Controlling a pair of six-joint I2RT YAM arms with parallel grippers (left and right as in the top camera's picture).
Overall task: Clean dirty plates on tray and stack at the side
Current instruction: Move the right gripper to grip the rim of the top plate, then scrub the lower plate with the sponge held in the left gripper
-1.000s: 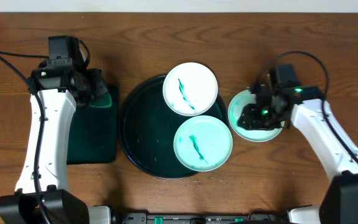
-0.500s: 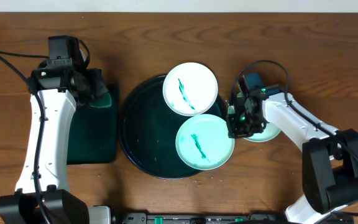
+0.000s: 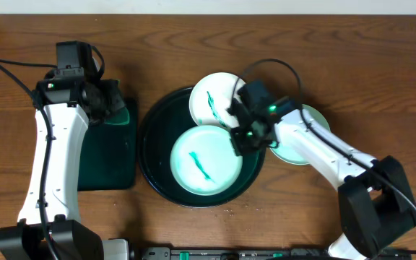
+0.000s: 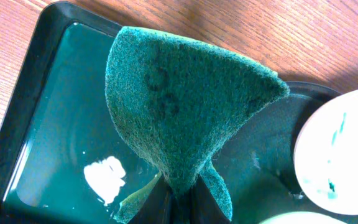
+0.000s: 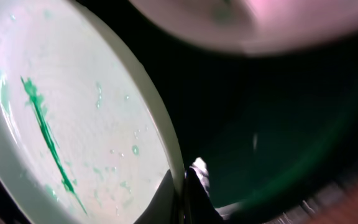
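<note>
The large round dark tray [image 3: 154, 137] lies at mid-table. One smeared white plate [image 3: 204, 160] lies inside it, and my right gripper [image 3: 243, 137] is shut on that plate's right rim; the right wrist view shows the plate [image 5: 79, 124] with its rim pinched between my fingers [image 5: 182, 186] over the tray [image 5: 278, 124]. A second smeared plate [image 3: 215, 94] sits at the tray's far edge, partly hidden by the right arm. A third plate [image 3: 315, 120] lies on the table right of the tray. My left gripper [image 3: 110, 101] is shut on a green sponge [image 4: 185, 106].
A smaller rectangular dark tray [image 3: 107, 162] with wet film stands left of the round tray, under the sponge; it also shows in the left wrist view [image 4: 42, 124]. Cables run along the back left and over the right arm.
My right gripper left the plate on the table, moved left to the near plate's rim, closed on it and shifted that plate leftward within the tray. The left arm has not moved.
</note>
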